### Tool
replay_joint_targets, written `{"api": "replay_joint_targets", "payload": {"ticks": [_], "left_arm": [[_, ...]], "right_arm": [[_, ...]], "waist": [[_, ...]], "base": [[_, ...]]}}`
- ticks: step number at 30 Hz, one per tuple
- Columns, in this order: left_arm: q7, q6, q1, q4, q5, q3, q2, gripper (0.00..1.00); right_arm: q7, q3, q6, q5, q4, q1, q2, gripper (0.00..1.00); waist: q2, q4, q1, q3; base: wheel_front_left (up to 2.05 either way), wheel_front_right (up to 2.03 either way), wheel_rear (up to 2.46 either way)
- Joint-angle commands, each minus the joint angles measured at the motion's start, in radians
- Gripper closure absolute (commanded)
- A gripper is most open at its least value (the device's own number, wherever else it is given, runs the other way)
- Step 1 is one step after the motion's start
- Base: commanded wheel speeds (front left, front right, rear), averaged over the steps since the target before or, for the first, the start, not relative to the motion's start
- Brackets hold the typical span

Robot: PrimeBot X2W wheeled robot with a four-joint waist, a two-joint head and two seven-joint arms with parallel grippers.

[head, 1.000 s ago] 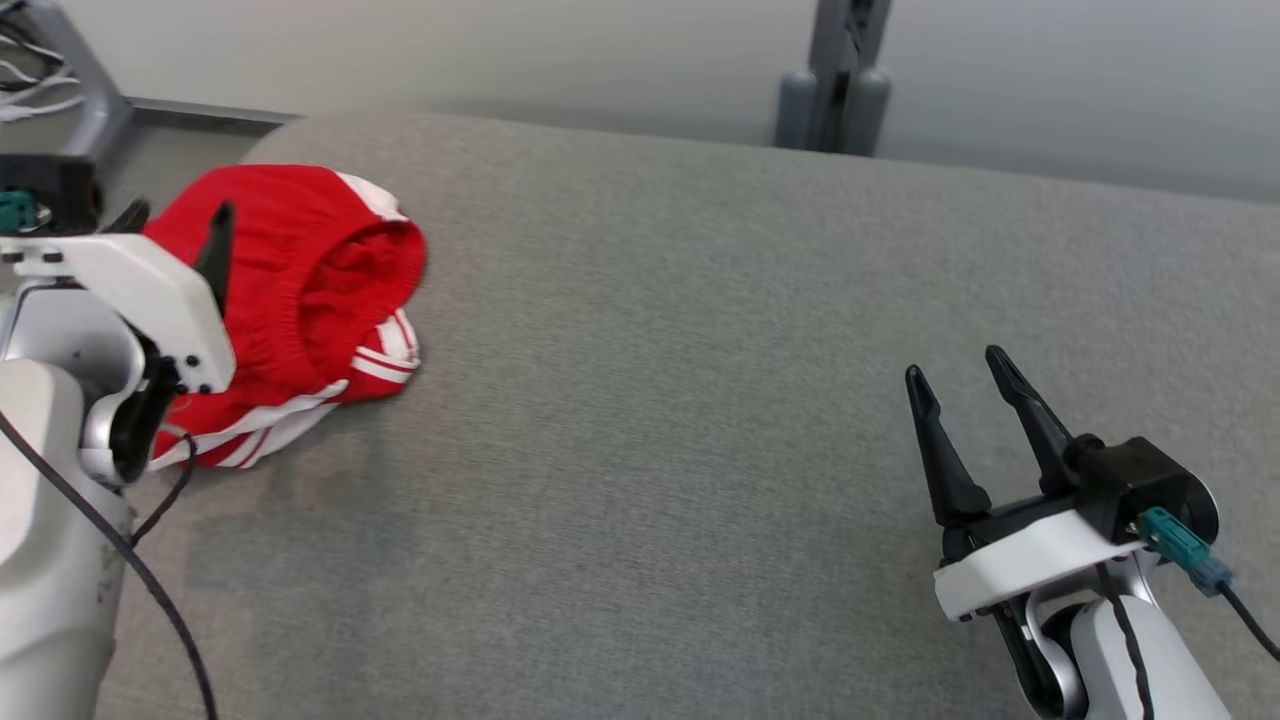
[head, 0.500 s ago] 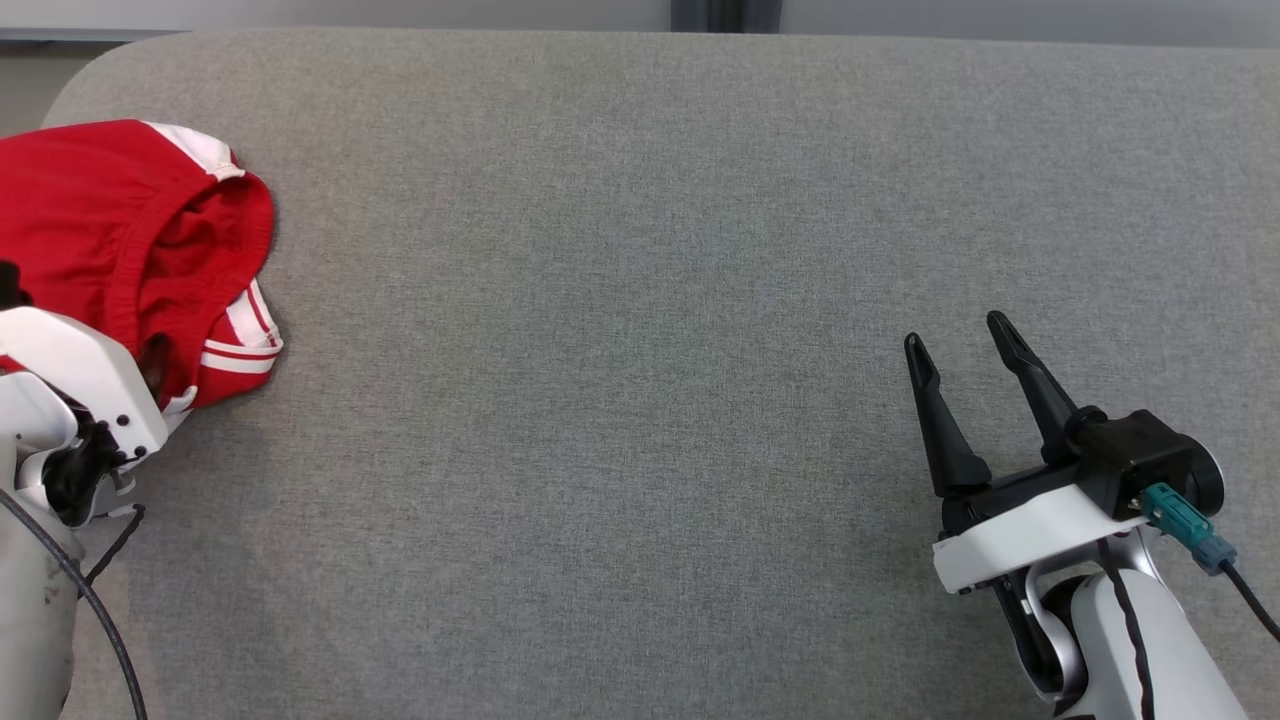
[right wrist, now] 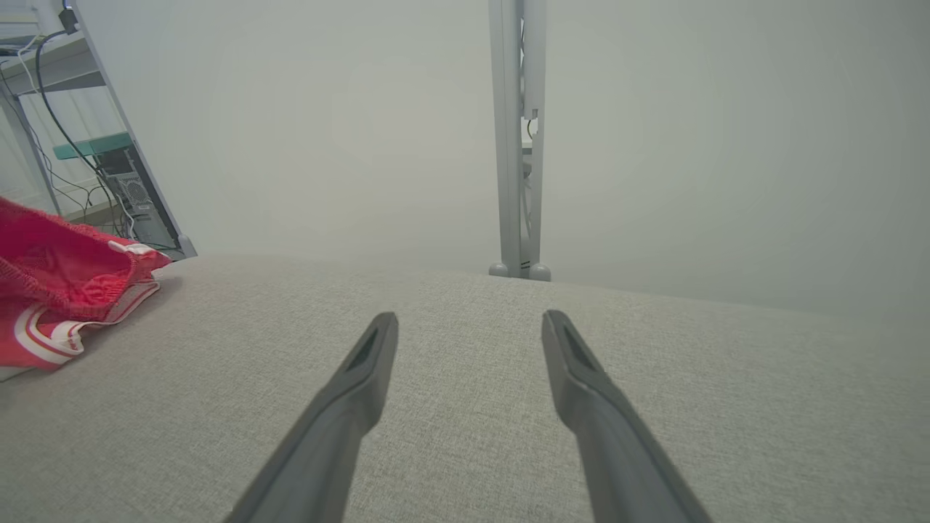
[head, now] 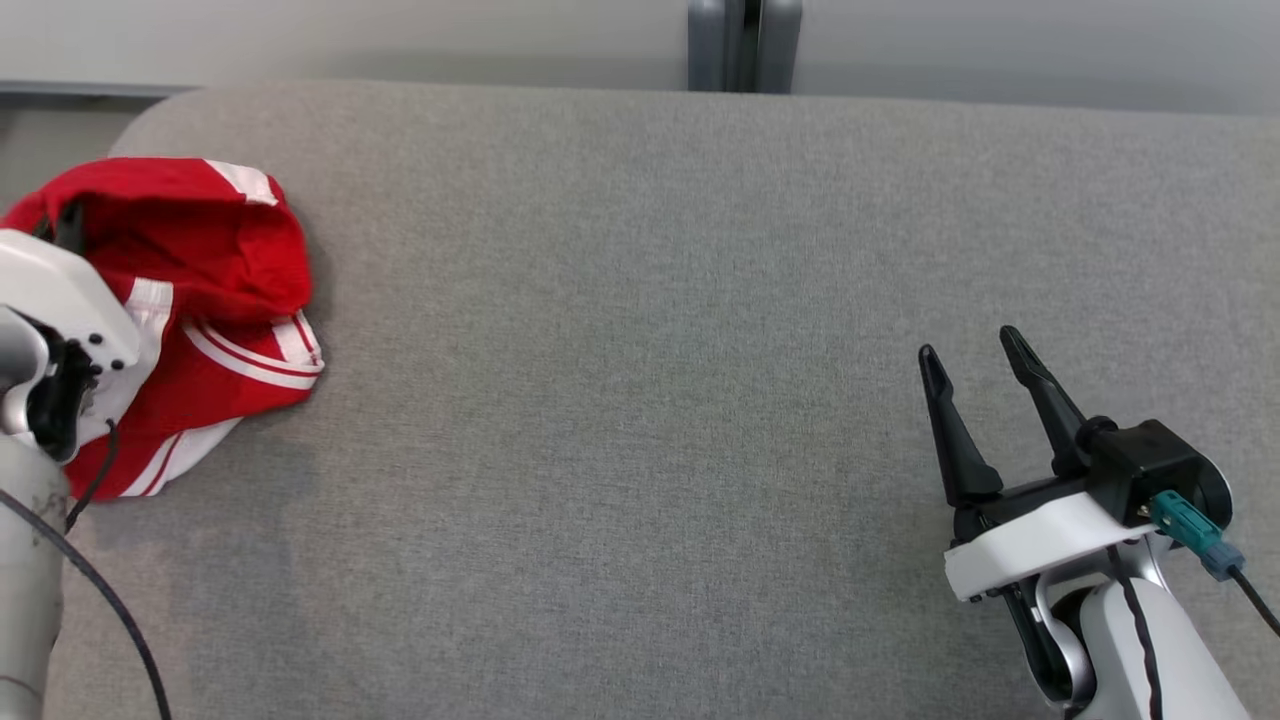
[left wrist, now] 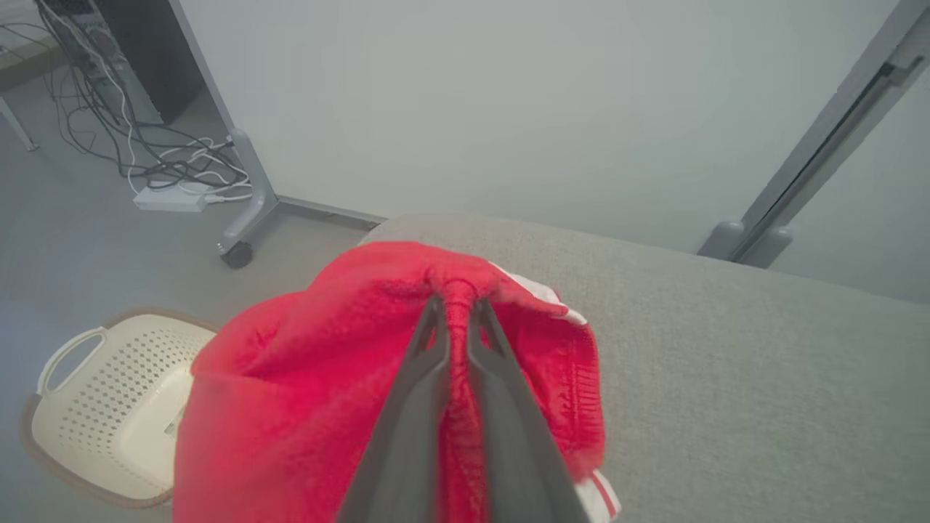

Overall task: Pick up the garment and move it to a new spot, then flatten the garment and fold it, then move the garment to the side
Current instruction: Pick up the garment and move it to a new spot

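Note:
The garment is a crumpled red piece with white stripes, bunched at the far left of the grey cushioned surface. My left gripper is shut on a pinched fold of the garment, the red cloth squeezed between its two dark fingers and draped around them. In the head view, the white body of the left wrist covers the garment's left part. My right gripper stands open above the surface at the lower right, nothing between its fingers. The garment also lies at the left edge of the right wrist view.
A cream perforated laundry basket sits on the floor beyond the surface's left end. Cables and a wheeled frame leg stand behind it. A grey upright post rises behind the surface's far edge.
My left gripper has closed on the garment and the cloth now bunches up around it. The head camera has shifted. My right gripper has stayed open in place.

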Motion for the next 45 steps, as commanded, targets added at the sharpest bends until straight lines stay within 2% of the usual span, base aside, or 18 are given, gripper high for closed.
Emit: {"api": "replay_joint_targets", "payload": {"ticks": [1, 6, 11, 19, 25, 32, 38, 41, 42, 45], "left_arm": [[-0.021, -0.006, -0.013, -0.018, 0.015, -0.01, -0.01, 1.0], [-0.075, -0.012, 0.017, -0.124, 0.036, -0.047, -0.048, 1.0], [-0.079, -0.017, 0.067, -0.253, 0.049, -0.09, -0.093, 1.0], [-0.01, 0.013, 0.218, -0.554, 0.068, -0.19, -0.174, 1.0], [0.055, 0.001, 0.3, -0.686, 0.053, -0.28, -0.24, 1.0], [0.091, -0.028, 0.292, -0.72, 0.05, -0.42, -0.312, 1.0], [0.081, -0.035, 0.235, -0.692, 0.028, -0.522, -0.336, 1.0], [0.07, -0.026, 0.197, -0.67, -0.003, -0.57, -0.339, 1.0], [0.065, -0.01, 0.172, -0.657, -0.02, -0.611, -0.339, 1.0], [0.061, 0.01, 0.154, -0.616, -0.071, -0.672, -0.336, 1.0]], "right_arm": [[-0.009, -0.01, 0.0, 0.007, 0.003, 0.014, -0.005, 0.0], [-0.006, -0.039, 0.0, 0.007, -0.001, 0.04, -0.005, 0.0], [0.001, -0.064, 0.0, 0.009, -0.013, 0.056, -0.006, 0.0], [0.015, -0.111, 0.0, 0.004, -0.041, 0.08, -0.006, 0.0], [0.019, -0.13, 0.0, 0.004, -0.059, 0.077, -0.005, 0.0], [0.023, -0.143, 0.0, 0.003, -0.07, 0.065, -0.005, 0.0], [0.019, -0.135, 0.0, 0.014, -0.069, 0.049, -0.005, 0.0], [0.015, -0.132, 0.0, 0.019, -0.067, 0.045, -0.005, 0.0], [0.011, -0.124, 0.0, 0.025, -0.063, 0.044, -0.005, 0.0], [0.004, -0.113, 0.0, 0.035, -0.057, 0.039, -0.004, 0.0]], "waist": [[0.0, 0.01, 0.0, -0.035], [0.0, 0.005, 0.0, -0.096], [0.0, -0.016, 0.0, -0.124], [0.0, -0.095, 0.0, -0.137], [0.0, -0.181, 0.0, -0.124], [0.0, -0.284, 0.0, -0.102], [0.0, -0.381, 0.0, -0.075], [0.0, -0.421, 0.0, -0.057], [0.0, -0.444, 0.0, -0.044], [0.0, -0.461, 0.0, -0.02]], "base": [[0.0, 0.0, 0.0], [0.0, 0.0, 0.0], [0.0, 0.0, 0.0], [0.0, 0.0, 0.0], [0.0, 0.0, 0.0], [0.0, 0.0, 0.0], [0.0, 0.0, 0.0], [0.0, 0.0, 0.0], [0.0, 0.0, 0.0], [0.0, 0.0, 0.0]]}}
